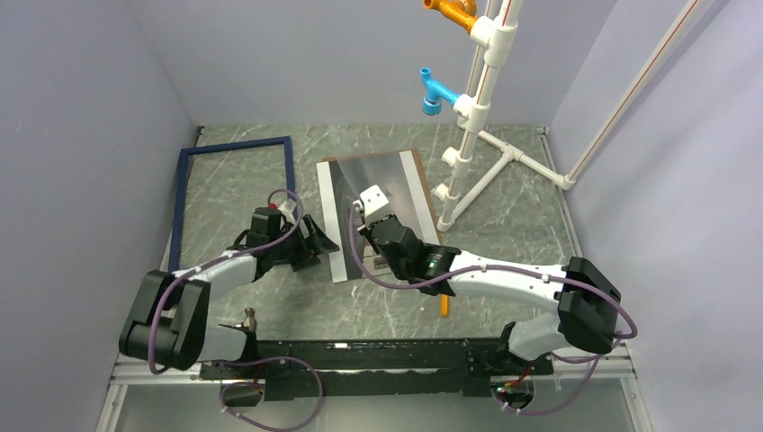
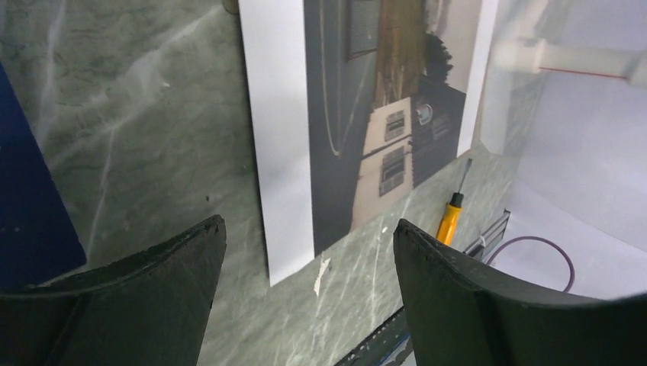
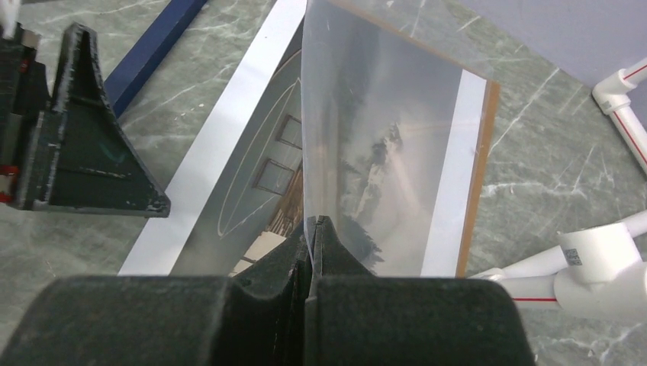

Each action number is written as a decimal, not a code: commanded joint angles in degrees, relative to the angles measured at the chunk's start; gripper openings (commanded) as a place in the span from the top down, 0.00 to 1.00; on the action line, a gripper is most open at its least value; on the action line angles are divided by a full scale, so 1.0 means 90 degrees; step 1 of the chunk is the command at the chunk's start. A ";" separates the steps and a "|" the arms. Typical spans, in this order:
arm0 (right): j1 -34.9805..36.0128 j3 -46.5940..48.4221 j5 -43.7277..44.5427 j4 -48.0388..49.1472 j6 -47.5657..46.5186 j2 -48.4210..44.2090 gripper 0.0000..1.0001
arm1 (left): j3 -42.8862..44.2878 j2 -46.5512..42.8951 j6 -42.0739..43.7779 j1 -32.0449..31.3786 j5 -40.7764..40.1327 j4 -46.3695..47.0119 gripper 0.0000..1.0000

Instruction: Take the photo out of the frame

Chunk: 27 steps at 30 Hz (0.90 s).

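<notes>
The photo (image 3: 259,164) lies flat in the middle of the marbled green-grey table (image 1: 504,225), on its brown backing board (image 3: 479,183), with its long axis running near to far. The navy frame (image 1: 236,146) lies flat to its left, just beside it and not touching, so the two look separated.

What counts now is the clear sheet (image 3: 374,130). The right gripper (image 3: 311,229) is clenched on the sheet's left edge, and from there the sheet slopes down toward the right side of the print. The right arm is therefore the one over the photo. The left gripper (image 2: 307,225) hovers just left of the photo's near-left corner, jaws spread wide and empty, pointing toward the white strip along that side.

The print looks thin and likely to slide, so the sheet probably wants drawing off while the left arm pins it. An orange-handled screwdriver (image 1: 444,306) lies near the photo's near-right corner, and a white PVC pipe stand (image 1: 468,153) crowds the far right.
</notes>
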 commanded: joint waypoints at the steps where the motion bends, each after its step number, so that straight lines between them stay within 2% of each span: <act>1: -0.0030 -0.0090 -0.0109 0.0056 0.0262 -0.0225 1.00 | 0.0260 0.0467 -0.0075 -0.0123 -0.0237 0.0754 0.18; 11: -0.0035 -0.0070 -0.0130 0.0037 0.0177 -0.0251 1.00 | 0.0515 0.1403 -0.0337 -0.0354 0.0044 0.1423 0.20; 27: -0.0027 -0.0089 -0.0150 0.0013 0.0178 -0.0213 1.00 | 0.0747 0.0813 -0.0596 -0.0546 0.0012 0.1267 0.32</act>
